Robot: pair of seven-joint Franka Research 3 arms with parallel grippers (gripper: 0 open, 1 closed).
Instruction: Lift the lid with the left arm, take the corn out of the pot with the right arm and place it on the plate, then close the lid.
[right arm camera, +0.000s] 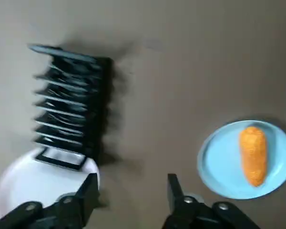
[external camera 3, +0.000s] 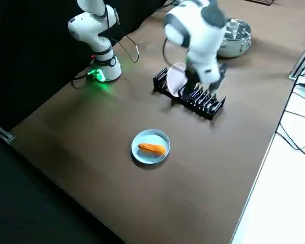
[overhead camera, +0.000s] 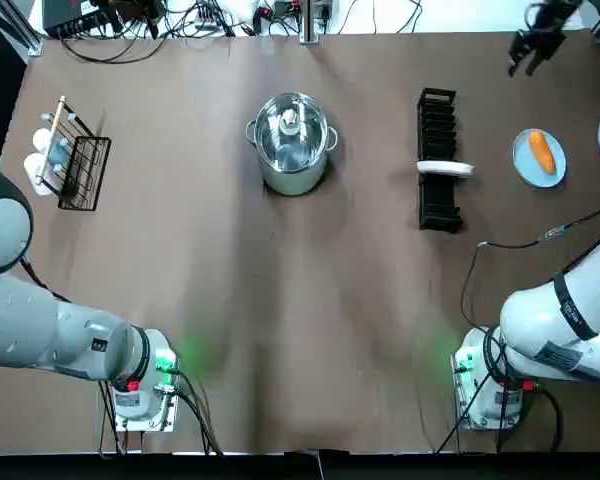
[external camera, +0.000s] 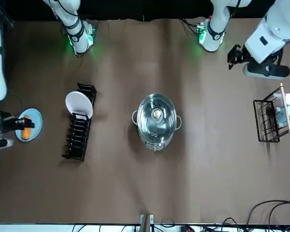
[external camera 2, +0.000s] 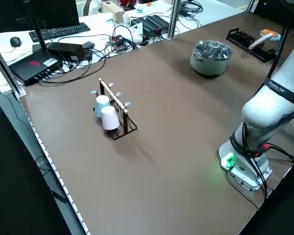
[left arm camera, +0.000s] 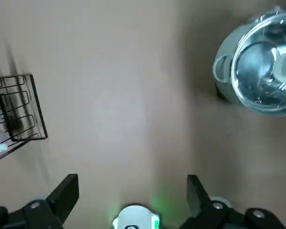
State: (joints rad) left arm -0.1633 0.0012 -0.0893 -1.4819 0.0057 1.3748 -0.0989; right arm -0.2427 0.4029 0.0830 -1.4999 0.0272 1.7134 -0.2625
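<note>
Heads up: your corn (overhead camera: 543, 152) is lying on the blue plate (overhead camera: 521, 160) at the right side of the surface, and the lid (overhead camera: 306, 141) sits on the pot (overhead camera: 292, 175) mid-surface. Your right end effector (right arm camera: 132, 186) hangs above, just off the plate, fingers spread wide with nothing in them. Your left end effector (left arm camera: 132, 183) is wide open and empty too, up high and well apart from the pot.

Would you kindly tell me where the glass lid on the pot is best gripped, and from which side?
By the small knob at the centre of the lid, coming straight down from above. The lid lies level on the pot, and its smooth dome offers nothing else for two fingers to close on.
</note>
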